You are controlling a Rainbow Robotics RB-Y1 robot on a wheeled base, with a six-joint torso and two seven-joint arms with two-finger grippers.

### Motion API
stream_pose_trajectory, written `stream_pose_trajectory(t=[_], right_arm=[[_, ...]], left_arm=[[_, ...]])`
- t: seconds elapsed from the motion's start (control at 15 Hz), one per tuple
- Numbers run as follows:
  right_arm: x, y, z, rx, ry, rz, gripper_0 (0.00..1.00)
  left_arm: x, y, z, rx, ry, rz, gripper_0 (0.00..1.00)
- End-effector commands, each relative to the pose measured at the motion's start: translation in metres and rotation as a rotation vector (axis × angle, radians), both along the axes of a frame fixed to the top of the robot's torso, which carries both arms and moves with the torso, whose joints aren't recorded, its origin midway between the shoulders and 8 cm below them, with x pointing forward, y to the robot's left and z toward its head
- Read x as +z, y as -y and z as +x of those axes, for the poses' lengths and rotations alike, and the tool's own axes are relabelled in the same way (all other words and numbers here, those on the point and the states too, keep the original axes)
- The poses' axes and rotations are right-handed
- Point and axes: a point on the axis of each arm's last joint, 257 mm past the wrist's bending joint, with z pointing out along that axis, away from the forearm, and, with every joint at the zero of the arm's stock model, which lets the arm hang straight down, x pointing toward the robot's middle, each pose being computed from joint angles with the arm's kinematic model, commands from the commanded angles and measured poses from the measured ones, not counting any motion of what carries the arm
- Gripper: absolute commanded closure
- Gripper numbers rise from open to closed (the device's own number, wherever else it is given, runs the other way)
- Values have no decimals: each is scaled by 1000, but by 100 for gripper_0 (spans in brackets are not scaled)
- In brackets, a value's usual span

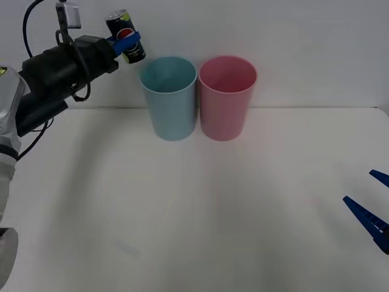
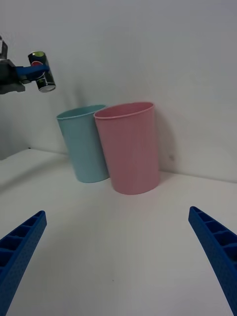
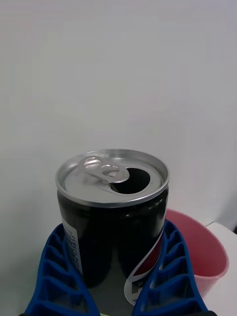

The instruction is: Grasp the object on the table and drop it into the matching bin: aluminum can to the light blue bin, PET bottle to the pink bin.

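Observation:
The aluminum can (image 1: 126, 36), dark with a red, white and blue logo, hangs in the air, with my left gripper (image 1: 129, 41) shut on it. It is above and just left of the light blue bin (image 1: 169, 97), higher than the rim. The pink bin (image 1: 227, 96) stands touching the blue one on its right. In the left wrist view the can (image 3: 112, 217) shows its open silver top between the blue fingers (image 3: 170, 266), the pink bin (image 3: 200, 254) behind. The right wrist view shows the can (image 2: 41, 72), the light blue bin (image 2: 84, 145) and the pink bin (image 2: 129, 148). My right gripper (image 1: 375, 207) rests open at the table's right edge.
The white table (image 1: 194, 213) stretches wide in front of the two bins, which stand near its far edge against a plain white wall.

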Motion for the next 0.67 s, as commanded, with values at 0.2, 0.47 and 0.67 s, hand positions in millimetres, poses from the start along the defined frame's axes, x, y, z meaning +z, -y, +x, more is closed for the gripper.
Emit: stream_pose_trajectory(t=[0.2,0.47,0.67], right_arm=[[0,0,0,0,0,0,0],[0,0,0,0,0,0,0],[0,0,0,0,0,0,0]], left_arm=[[-2,29,32,5,-1,63,98],[-1,56,43,41,25,86,96],[-5,64,45,54,30,93,96]])
